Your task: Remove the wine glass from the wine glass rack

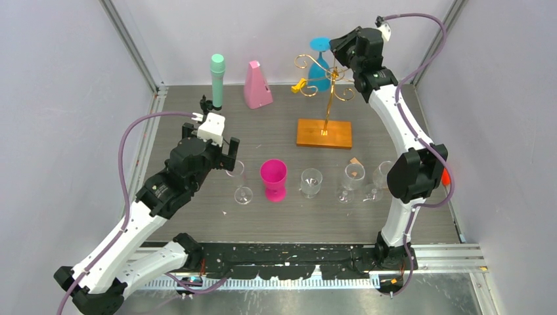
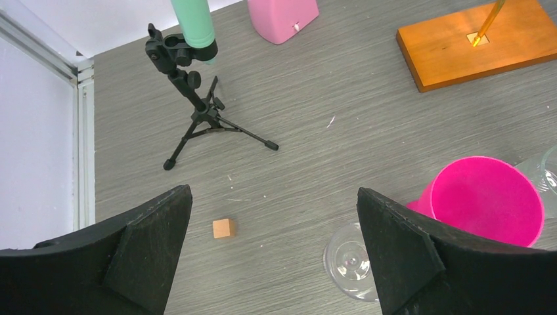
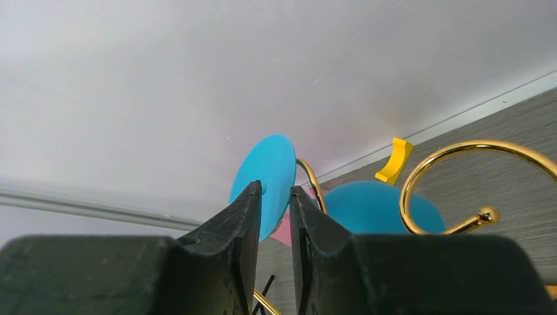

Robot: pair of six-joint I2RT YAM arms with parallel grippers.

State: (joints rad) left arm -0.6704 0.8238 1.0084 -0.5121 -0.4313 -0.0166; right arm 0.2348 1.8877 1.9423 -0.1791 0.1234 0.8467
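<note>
A blue wine glass (image 1: 319,71) hangs upside down on the gold wire wine glass rack (image 1: 330,92), its round foot uppermost. The rack stands on an orange-brown base (image 1: 324,133) at the back of the table. My right gripper (image 1: 337,46) is high beside the rack's top. In the right wrist view its jaws (image 3: 276,187) stand almost together, astride the edge of the glass's blue foot (image 3: 269,161). The blue bowl (image 3: 368,207) hangs behind a gold curl (image 3: 460,144). My left gripper (image 1: 230,154) is open and empty high over the table (image 2: 273,190).
Several clear glasses (image 1: 311,182) and a pink cup (image 1: 273,178) stand in a row in front of the rack. A green cylinder on a black tripod (image 1: 217,79) and a pink wedge (image 1: 257,85) stand at the back. A small wooden cube (image 2: 223,228) lies under the left gripper.
</note>
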